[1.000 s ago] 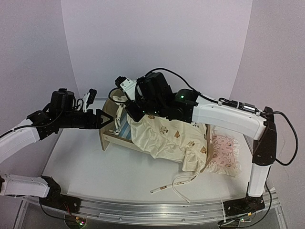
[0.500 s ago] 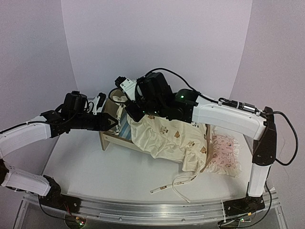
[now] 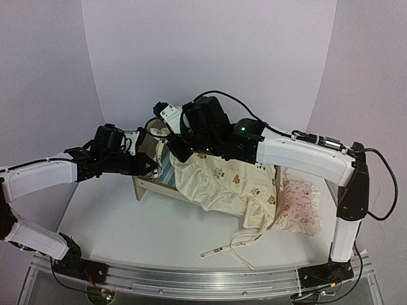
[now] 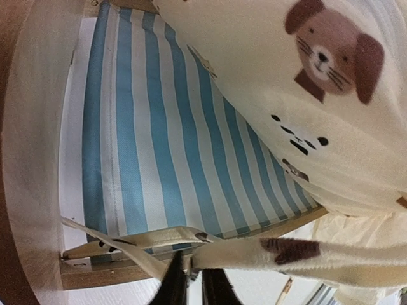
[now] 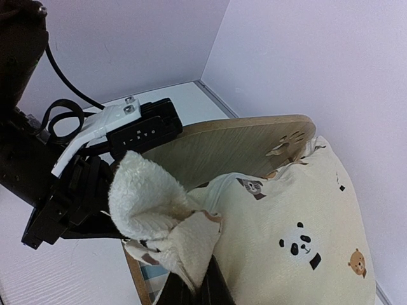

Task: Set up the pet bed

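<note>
The pet bed [image 3: 147, 185], a light-wood frame with a blue-and-white striped base [image 4: 159, 140], stands mid-table. Its headboard [image 5: 235, 146] has a paw-print cutout. A cream animal-print cushion [image 3: 222, 184] lies draped over the bed, and its ties [image 3: 236, 244] trail onto the table. My left gripper [image 3: 152, 166] is at the bed's left end. In the left wrist view the left gripper [image 4: 191, 283] is shut on a cushion tie [image 4: 146, 241] at the frame's edge. My right gripper [image 3: 176, 152] holds the cushion's raised corner above the headboard. The right gripper [image 5: 197, 289] is shut on that fleecy corner [image 5: 152, 203].
A small pink ruffled pillow [image 3: 299, 206] lies right of the bed, against its end board [image 3: 278, 190]. The left arm's wrist camera mount [image 5: 121, 130] sits close beside the right gripper. White walls close the table at the back and sides.
The left arm has reached right to the bed's left end, and its jaws have closed on the cushion tie. The right arm and the cushion corner have not moved.
</note>
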